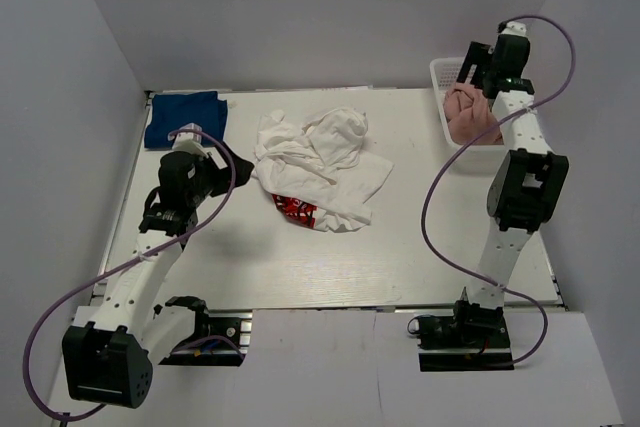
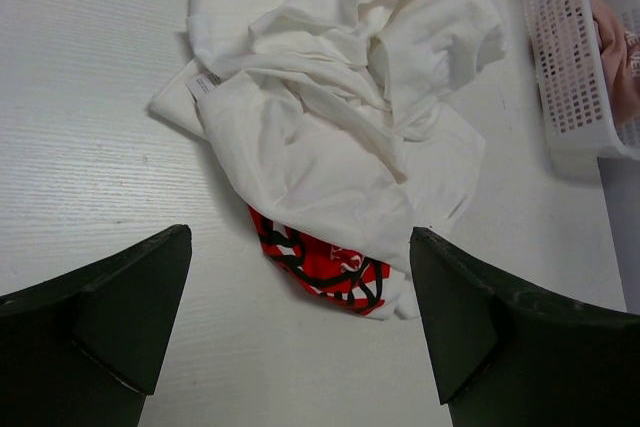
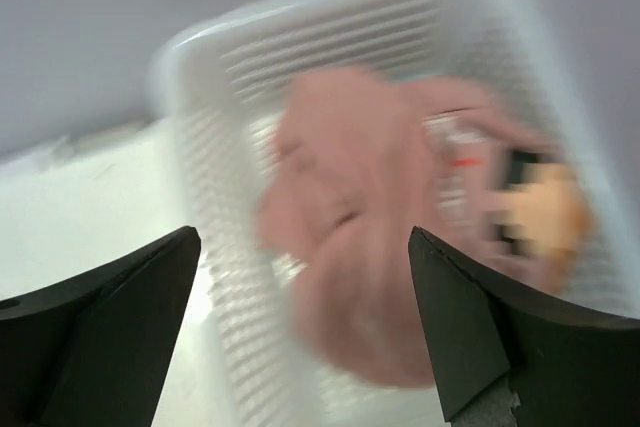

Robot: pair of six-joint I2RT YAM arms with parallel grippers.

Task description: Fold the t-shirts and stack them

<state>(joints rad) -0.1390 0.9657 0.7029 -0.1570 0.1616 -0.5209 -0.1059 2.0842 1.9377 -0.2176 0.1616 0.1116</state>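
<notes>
At table centre, a crumpled white tee w/ red print is seen just ahead of the left gripper, spread wide, empty. The right gripper, likewise spread, is held over a pink tee in the basket.

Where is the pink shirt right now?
In the overhead view, the pink shirt lies bunched inside the white basket at the far right corner of the table, right under the right arm's tool.
</notes>
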